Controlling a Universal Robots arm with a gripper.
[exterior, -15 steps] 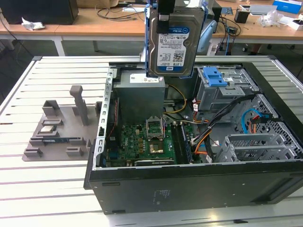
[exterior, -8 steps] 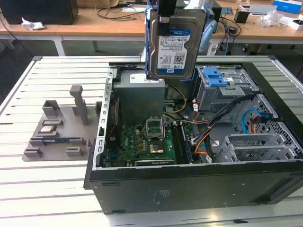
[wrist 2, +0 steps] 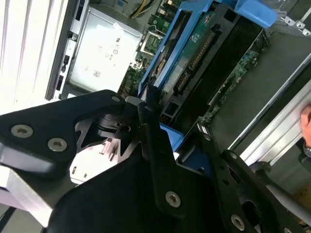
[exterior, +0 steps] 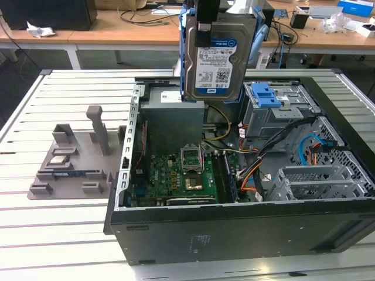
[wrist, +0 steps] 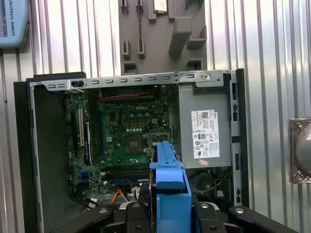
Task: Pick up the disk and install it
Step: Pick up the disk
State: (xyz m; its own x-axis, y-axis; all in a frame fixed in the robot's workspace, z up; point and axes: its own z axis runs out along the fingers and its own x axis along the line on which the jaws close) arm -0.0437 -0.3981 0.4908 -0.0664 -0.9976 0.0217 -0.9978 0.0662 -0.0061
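The disk [exterior: 217, 57], a silver drive with a white-and-blue label in a blue bracket, hangs upright above the open computer case [exterior: 234, 231], over the grey power supply box [exterior: 174, 126]. My gripper [exterior: 205, 13] is shut on its upper edge. In the first wrist view the blue bracket of the disk [wrist: 169, 177] sits between the black fingers of my gripper [wrist: 169, 206], with the motherboard [wrist: 127, 138] below it. In the second wrist view the disk [wrist 2: 192, 53] shows edge-on, its connector side visible, held in my gripper [wrist 2: 177, 141].
A grey metal drive cage with a blue latch [exterior: 265, 93] stands in the case at the exterior view's right of the disk. Cables [exterior: 304, 149] run beside it. A grey fixture tray [exterior: 73, 161] with small parts lies on the slatted table at the exterior view's left.
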